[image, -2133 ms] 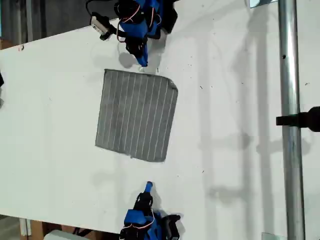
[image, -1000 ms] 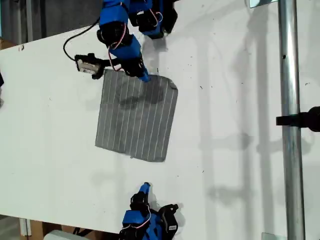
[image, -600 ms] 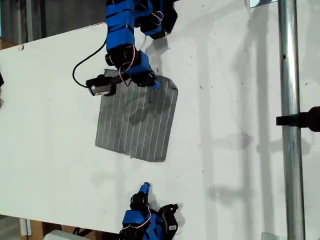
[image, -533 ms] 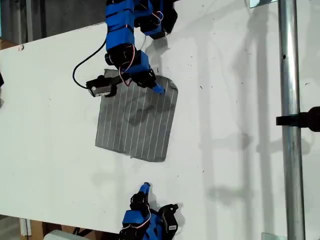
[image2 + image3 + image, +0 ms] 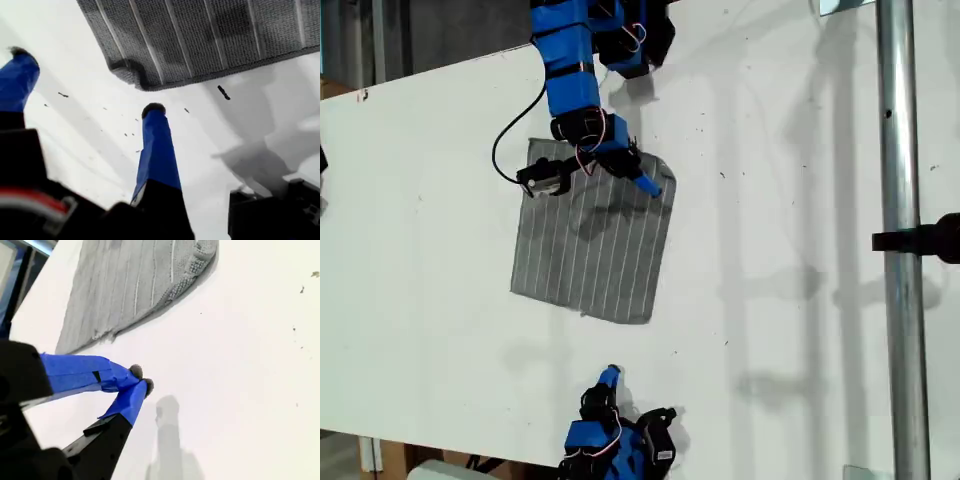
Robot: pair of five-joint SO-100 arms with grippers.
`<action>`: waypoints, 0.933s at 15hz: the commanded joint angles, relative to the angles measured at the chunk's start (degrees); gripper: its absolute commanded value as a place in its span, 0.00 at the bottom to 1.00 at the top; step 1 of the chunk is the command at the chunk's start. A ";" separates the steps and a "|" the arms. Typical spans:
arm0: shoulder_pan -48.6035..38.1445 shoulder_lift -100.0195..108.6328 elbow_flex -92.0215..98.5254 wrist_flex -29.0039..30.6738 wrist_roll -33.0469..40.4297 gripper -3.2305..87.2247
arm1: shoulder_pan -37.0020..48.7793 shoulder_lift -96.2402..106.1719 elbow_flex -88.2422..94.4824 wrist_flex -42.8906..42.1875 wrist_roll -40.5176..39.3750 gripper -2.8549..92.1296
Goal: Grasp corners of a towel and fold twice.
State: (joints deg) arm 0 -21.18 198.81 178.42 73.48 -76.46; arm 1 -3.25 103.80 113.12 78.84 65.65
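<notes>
**Open claw at a towel corner, shut claw waiting apart**

The exterior view shows the towel (image 5: 592, 245) lying flat on the white worktop (image 5: 790, 250). My first claw (image 5: 645, 185) reaches over its far edge, but this view does not show how its jaws stand. The first wrist view does: my first claw (image 5: 87, 100) is spread wide, and one slightly curled corner (image 5: 131, 74) lies just beyond its fingertips (image 5: 154, 111). In the second wrist view, my second claw (image 5: 140, 381) is pinched closed on nothing, over bare worktop, well apart from the towel's near edge (image 5: 150, 310).
</notes>
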 commanded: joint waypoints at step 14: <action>-0.53 0.35 -0.44 0.88 -2.20 0.00 | 0.79 -14.41 4.83 -16.88 2.02 0.03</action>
State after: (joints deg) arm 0 -21.27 198.81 178.42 74.00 -77.87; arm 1 -2.55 89.03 119.53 62.05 67.24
